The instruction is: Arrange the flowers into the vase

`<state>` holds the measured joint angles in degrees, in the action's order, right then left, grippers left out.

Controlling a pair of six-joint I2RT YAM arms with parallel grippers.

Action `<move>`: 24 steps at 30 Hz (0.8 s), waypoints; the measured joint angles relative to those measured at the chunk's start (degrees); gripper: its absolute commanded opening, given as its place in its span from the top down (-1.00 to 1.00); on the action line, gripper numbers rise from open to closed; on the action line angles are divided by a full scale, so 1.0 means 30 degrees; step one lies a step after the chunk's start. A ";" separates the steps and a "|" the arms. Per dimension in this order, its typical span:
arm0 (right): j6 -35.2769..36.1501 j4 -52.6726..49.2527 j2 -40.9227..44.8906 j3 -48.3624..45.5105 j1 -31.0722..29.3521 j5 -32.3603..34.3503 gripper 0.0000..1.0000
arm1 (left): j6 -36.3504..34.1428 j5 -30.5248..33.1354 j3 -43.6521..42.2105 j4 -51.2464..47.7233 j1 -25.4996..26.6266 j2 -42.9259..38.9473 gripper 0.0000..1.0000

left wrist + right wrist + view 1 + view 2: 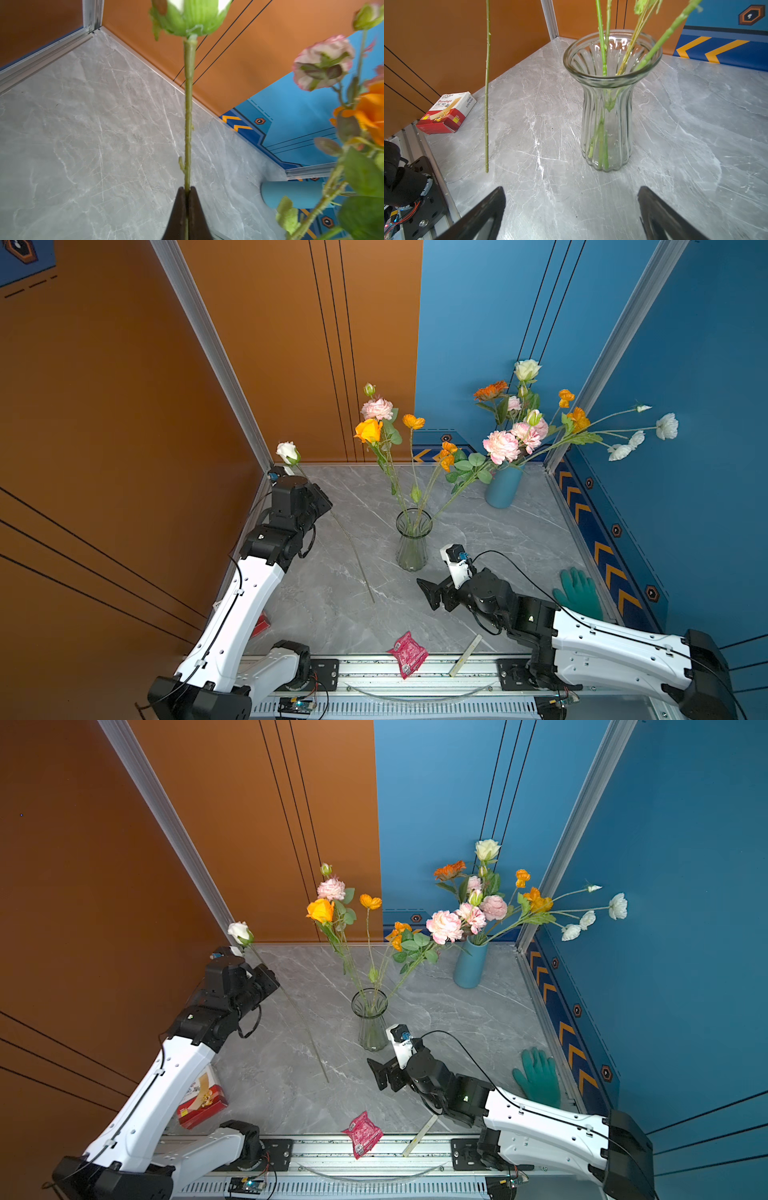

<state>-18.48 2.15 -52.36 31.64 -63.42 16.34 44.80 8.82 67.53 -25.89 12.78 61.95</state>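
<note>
The left gripper [188,190] is clamped on the stem of a white rose [287,452], jaws pressed together on it. The rose is held up at the far left of the table [332,614], bloom high and stem slanting down to end left of the glass vase [608,104] — whether its tip touches the table cannot be told. The right gripper [571,189] hovers low in front of the glass vase, jaws wide apart and holding nothing. Pink, yellow and orange flowers [376,423] stand in the glass vase; a fuller bunch fills the blue vase [503,487] at the back right. A bandage box [446,113], a green glove [579,593] and a pink packet [407,653] lie near the table's edges.
</note>
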 measured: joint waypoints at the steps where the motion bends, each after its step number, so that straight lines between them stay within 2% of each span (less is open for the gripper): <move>1: 0.0022 0.0000 0.0000 0.0051 0.0000 -0.0015 -1.00 | 0.0044 -0.0073 0.0299 0.0029 0.0153 -0.0058 1.00; 6: 0.0168 0.0000 0.0007 0.0080 0.0000 -0.0044 -1.00 | -0.0007 -0.0073 0.1217 0.0729 0.1647 -0.0546 1.00; 13: 0.0699 0.0277 0.0117 0.0335 -0.0153 -0.1056 -1.00 | -0.1719 0.1588 0.1821 0.3679 0.4860 -0.1224 1.00; 24: 0.1719 0.0991 0.0109 0.1654 -0.0255 -0.1749 -1.00 | -0.2827 0.4029 0.1617 0.8874 0.6003 -0.1494 1.00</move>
<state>-13.32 5.13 -52.03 36.60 -64.18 11.09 36.32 20.91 72.38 0.73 30.79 57.47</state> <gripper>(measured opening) 0.999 0.051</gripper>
